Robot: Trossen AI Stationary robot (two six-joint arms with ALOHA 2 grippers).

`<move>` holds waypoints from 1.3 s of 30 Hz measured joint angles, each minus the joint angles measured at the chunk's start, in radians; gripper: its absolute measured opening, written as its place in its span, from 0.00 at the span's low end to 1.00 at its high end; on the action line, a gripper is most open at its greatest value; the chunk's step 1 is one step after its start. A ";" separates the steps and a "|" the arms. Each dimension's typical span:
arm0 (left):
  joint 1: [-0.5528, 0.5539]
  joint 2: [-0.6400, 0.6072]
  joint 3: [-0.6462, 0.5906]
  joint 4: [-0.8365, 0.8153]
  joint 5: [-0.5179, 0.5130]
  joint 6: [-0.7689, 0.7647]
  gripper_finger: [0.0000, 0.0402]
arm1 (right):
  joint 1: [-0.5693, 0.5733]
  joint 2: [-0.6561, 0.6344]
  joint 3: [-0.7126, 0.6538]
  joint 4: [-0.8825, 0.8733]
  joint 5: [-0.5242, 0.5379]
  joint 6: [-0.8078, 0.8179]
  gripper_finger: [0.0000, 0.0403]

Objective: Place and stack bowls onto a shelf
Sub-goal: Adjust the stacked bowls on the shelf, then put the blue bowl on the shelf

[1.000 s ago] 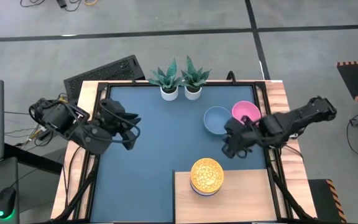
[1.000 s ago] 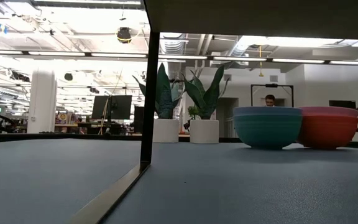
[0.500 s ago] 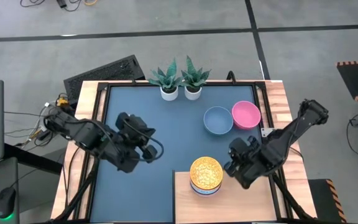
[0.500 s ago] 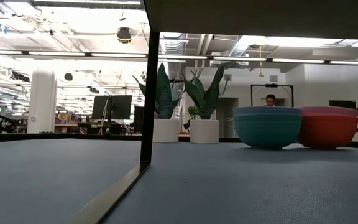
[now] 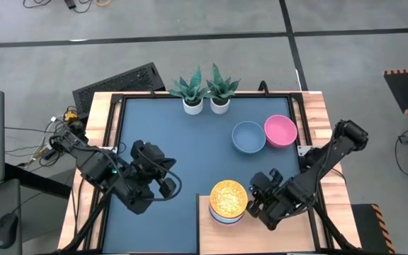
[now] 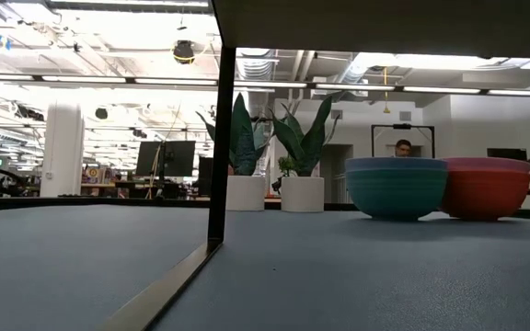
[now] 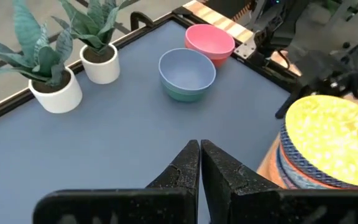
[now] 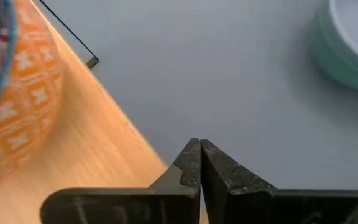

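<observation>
high view: two plain bowls (image 5: 264,134), one stack (image 5: 228,201)

Grey concrete floor (image 5: 190,35) around the table — beyond, a bright hall with ceiling strip lights (image 6: 109,78).

- We find the shelf (image 5: 261,230), a flat pale wood-grain platform, lying at the near edge of the dark blue tabletop, right of centre.
- We note a stack of small patterned bowls (image 5: 227,202) upright on the shelf's left part; the top one is yellow with a pale speckled pattern, and blue-white and orange-red rims show beneath it in the left wrist view (image 7: 328,146).
- We record a grey-blue bowl (image 5: 248,137) with a teal outer wall, upright and empty, on the tabletop well apart from the shelf.
- We record a pink bowl (image 5: 280,130) with a red-orange outer wall, upright and empty, just beside the grey-blue one, apparently touching it.
</observation>
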 joint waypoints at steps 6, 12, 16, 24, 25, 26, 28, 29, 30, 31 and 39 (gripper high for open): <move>-0.022 0.000 0.000 0.000 -0.016 -0.010 0.00 | 0.011 0.027 0.000 0.093 -0.015 -0.086 0.10; -0.034 0.000 0.000 -0.028 -0.034 -0.012 0.00 | 0.025 0.012 0.000 0.134 -0.056 -0.100 0.05; -0.037 0.000 0.000 -0.044 -0.057 -0.022 0.00 | 0.063 -0.065 0.001 0.038 -0.084 -0.011 0.07; -0.037 0.006 0.000 -0.046 -0.081 0.008 0.00 | 0.063 -0.208 0.001 -0.249 0.052 0.096 0.07; -0.037 0.007 0.000 -0.050 -0.082 0.015 0.00 | 0.041 -0.219 0.001 -0.290 0.052 0.094 0.07; -0.037 0.011 0.000 -0.054 -0.081 0.016 0.00 | 0.017 -0.226 0.001 -0.330 0.051 0.083 0.07; -0.037 0.014 0.000 -0.062 -0.081 0.017 0.00 | -0.035 -0.235 0.001 -0.386 0.052 0.019 0.10; -0.036 0.015 0.000 -0.067 -0.080 0.020 0.00 | -0.063 -0.235 0.001 -0.401 0.052 -0.036 0.12; -0.036 0.016 0.000 -0.066 -0.073 0.026 0.00 | -0.094 -0.236 0.001 -0.414 0.051 -0.097 0.15; -0.036 0.016 0.000 -0.064 -0.067 0.032 0.00 | -0.129 -0.236 0.001 -0.425 0.042 -0.159 0.19; -0.042 0.016 0.000 -0.064 -0.065 0.043 0.00 | -0.404 -0.296 -0.096 -0.317 0.013 -0.637 0.52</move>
